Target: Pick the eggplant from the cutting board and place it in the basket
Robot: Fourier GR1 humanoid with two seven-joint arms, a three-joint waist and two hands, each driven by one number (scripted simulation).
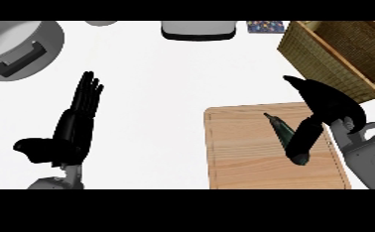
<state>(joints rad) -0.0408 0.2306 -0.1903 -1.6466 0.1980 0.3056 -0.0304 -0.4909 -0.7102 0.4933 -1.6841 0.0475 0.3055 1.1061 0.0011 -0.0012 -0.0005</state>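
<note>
Half of eggplant hidden under right hand.

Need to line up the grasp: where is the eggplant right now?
In the head view, the eggplant lies on the cutting board, at right, under the right hand.

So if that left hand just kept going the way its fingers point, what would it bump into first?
Probably nothing near: the left hand's fingers point up the bare counter. The grey pan lies off to the side, though depth is hard to judge.

Eggplant — lower half seemingly behind right hand
</note>
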